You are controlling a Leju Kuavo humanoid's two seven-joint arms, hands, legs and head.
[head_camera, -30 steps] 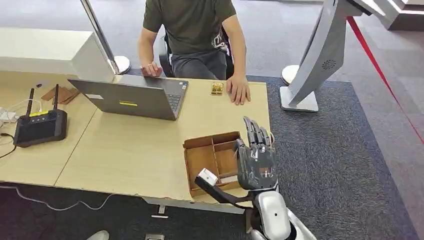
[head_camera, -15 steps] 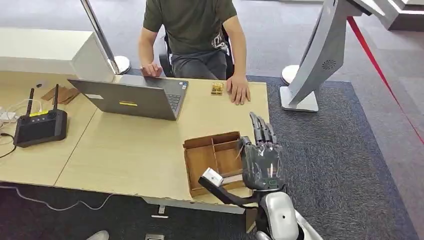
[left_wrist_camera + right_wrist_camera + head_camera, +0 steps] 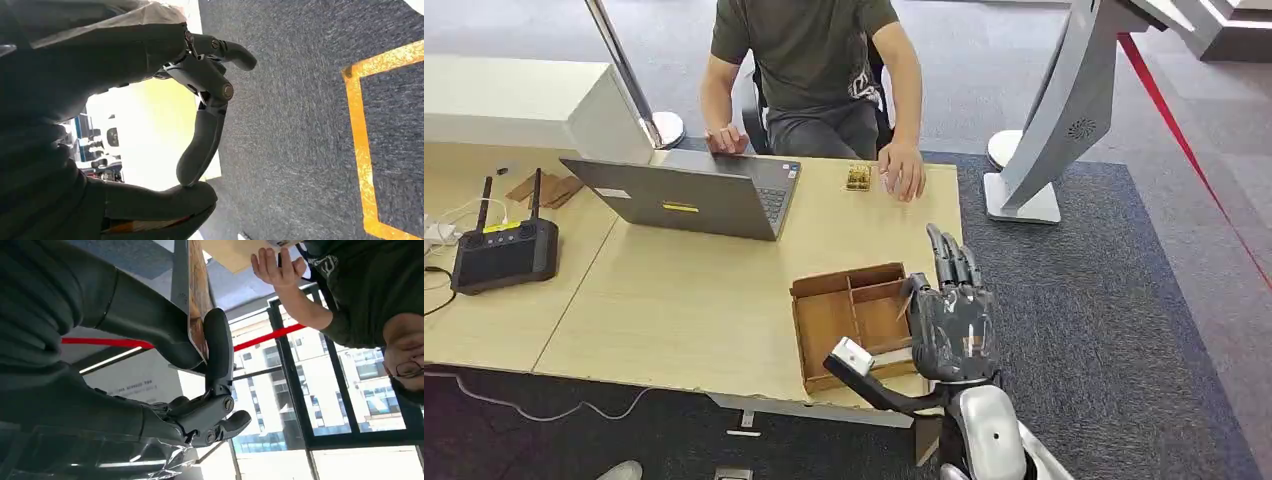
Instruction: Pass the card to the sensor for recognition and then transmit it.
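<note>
Right robot hand (image 3: 200, 365) around thin card (image 3: 196, 300), brown face, seen edge-on.

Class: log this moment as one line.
right hand: pinches card, raised by wooden tray | left hand: empty, curled | person's hand: near sensor

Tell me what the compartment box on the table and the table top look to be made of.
The compartment box looks like thin brown fibreboard or laser-cut plywood, matte: flat panels, darker edges, slim dividers. The table top looks like light wood-grain laminate, smooth with a low sheen; a seam runs between two panels. Whether it is veneer or printed laminate cannot be told.
</note>
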